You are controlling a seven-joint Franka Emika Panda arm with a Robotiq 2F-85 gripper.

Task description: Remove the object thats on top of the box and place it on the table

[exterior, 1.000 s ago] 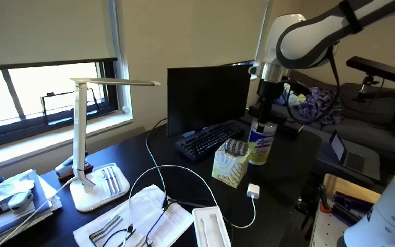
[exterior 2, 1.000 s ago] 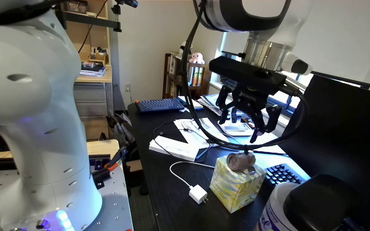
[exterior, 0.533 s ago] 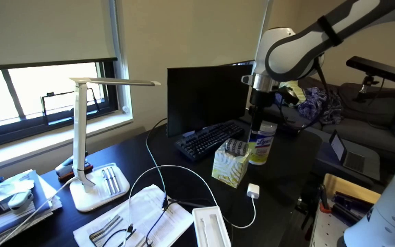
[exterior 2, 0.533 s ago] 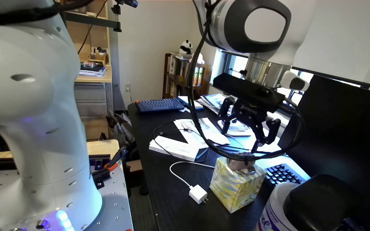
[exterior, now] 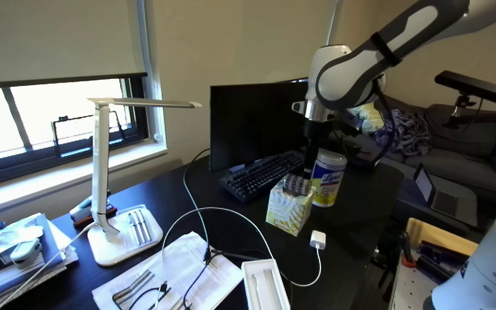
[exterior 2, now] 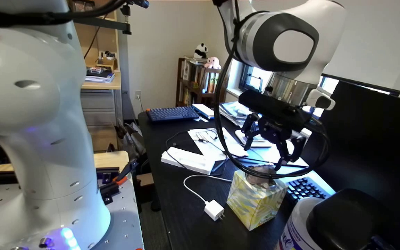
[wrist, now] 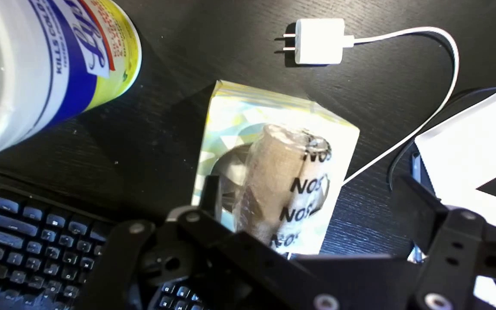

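The wide dark table (exterior: pixel 347 224) is serving as the destination, and the step in hand is seemingly the approach to the grasp. The gripper (exterior 2: pixel 263 155) is hovering over the box (exterior 2: pixel 253 205) with its fingers spread, pinching nothing. A roll (wrist: pixel 274 189) in printed wrap is lying on its side on top of the box, sitting nearer one finger in the wrist view; whether a fingertip is touching it is unclear. The next move is probably calling for centring, lowering until the fingers are straddling the roll, then closing gently.

The white-lidded canister (exterior: pixel 329 181) is standing upright near the box, hiding its contents. The box is showing part of a dark opening beside the roll; its inside is staying unreadable. A shallow white tray (exterior: pixel 258 266) is showing moulded hollows.
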